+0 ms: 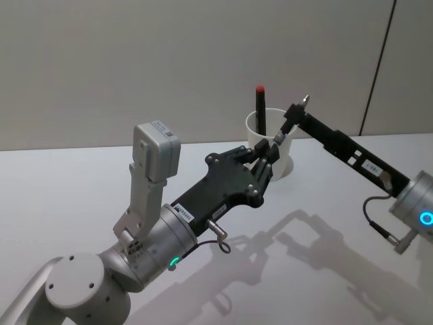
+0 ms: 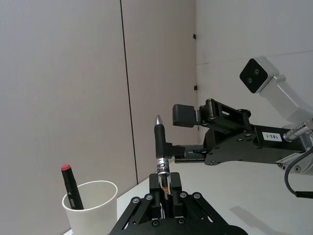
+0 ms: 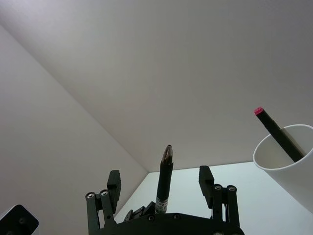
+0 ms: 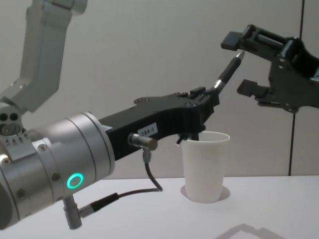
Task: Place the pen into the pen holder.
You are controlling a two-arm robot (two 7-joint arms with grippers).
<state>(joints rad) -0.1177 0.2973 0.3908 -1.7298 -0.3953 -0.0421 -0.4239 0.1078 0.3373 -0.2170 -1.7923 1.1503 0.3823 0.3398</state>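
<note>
as the left tool (image 2: 166, 188) clamps the pen (image 2: 160, 147), right tool (image 3: 160, 178) wide around its tip, a skewed close could knock it clear of the nearby pen holder (image 2: 95, 208).

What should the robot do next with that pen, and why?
Probably shut the right gripper on the pen: its open fingers stand either side of the tip, while the left gripper holds the lower end near the pen holder.

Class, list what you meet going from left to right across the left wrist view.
white paper cup → black pen → right end effector, open → right wrist camera
</note>
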